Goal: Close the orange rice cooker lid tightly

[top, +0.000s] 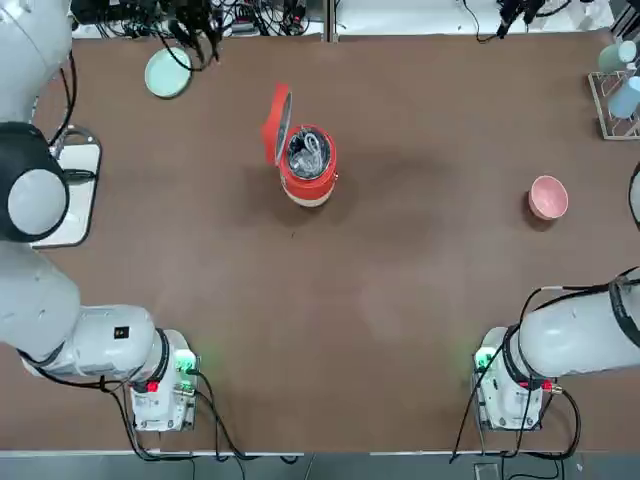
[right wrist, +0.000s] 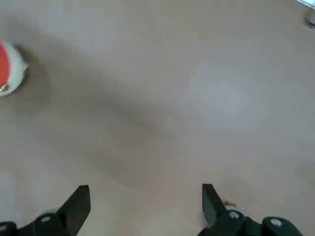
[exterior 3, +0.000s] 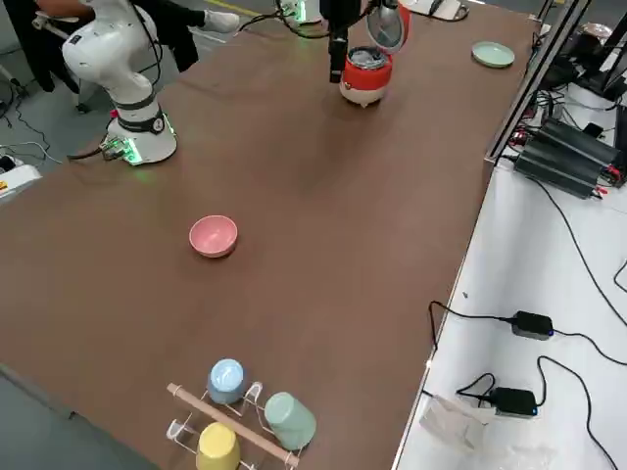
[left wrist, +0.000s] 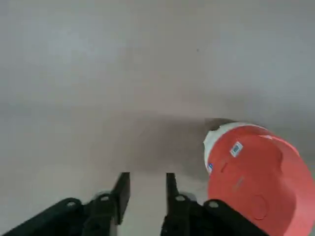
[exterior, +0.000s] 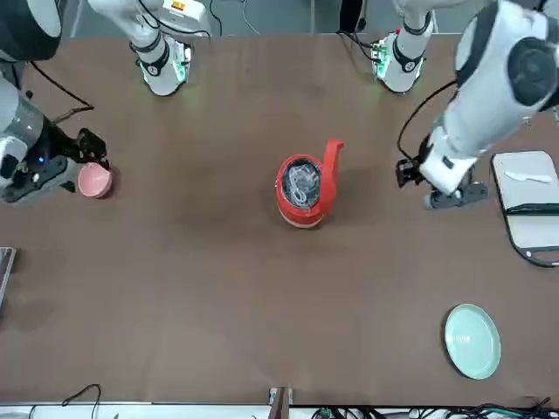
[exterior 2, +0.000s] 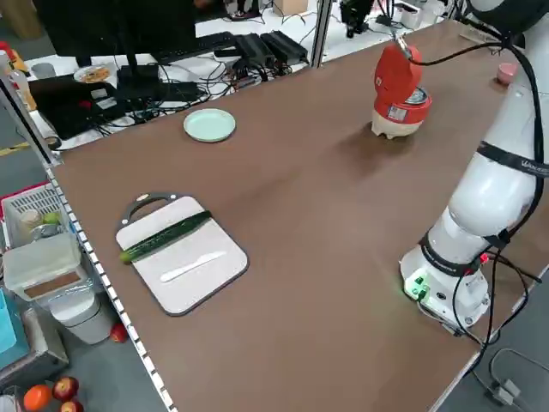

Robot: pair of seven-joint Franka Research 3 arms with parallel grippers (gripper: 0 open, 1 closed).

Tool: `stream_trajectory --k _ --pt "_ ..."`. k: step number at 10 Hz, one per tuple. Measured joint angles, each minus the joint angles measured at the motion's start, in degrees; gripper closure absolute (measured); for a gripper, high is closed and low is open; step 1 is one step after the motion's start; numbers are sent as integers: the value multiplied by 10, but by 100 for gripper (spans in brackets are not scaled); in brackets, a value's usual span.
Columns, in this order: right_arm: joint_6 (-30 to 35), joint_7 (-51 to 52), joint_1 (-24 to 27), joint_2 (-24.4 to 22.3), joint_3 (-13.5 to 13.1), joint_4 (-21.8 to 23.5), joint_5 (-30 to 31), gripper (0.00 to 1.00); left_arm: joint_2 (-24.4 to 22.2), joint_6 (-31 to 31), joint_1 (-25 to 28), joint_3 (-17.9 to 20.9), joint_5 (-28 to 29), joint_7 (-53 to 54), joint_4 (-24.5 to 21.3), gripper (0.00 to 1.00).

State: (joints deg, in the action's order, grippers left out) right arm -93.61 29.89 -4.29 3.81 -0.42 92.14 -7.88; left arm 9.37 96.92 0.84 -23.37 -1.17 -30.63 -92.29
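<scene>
The rice cooker [top: 308, 168] stands near the middle of the worktop [top: 400, 300], slightly toward twelve o'clock in the overhead view. Its lid [top: 276, 124] is upright on the hinge at the pot's ten o'clock side, leaving the metal bowl exposed. The left hand [left wrist: 144, 189] hovers over bare worktop beside the lid, fingers a narrow gap apart, holding nothing. The right hand [right wrist: 145, 199] is wide open and empty, well away. A sideways push could slide or tip the light pot. A soft press may leave the latch unclicked.
</scene>
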Motion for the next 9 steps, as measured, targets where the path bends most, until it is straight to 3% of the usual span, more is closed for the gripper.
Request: stream_trajectory --k 2,3,6,9 --pt "-24 150 0 24 -1 10 -66 0 2 51 -50 -2 0 -79 -41 85" --pt "-54 229 -1 36 0 25 -106 0 7 76 -77 -3 11 -129 -59 99" --pt "-164 473 -3 73 0 107 -259 0 41 121 -138 -3 42 -219 -75 99" --pt "-226 694 -27 121 1 164 -459 0 52 152 -166 -3 43 -281 -75 99"
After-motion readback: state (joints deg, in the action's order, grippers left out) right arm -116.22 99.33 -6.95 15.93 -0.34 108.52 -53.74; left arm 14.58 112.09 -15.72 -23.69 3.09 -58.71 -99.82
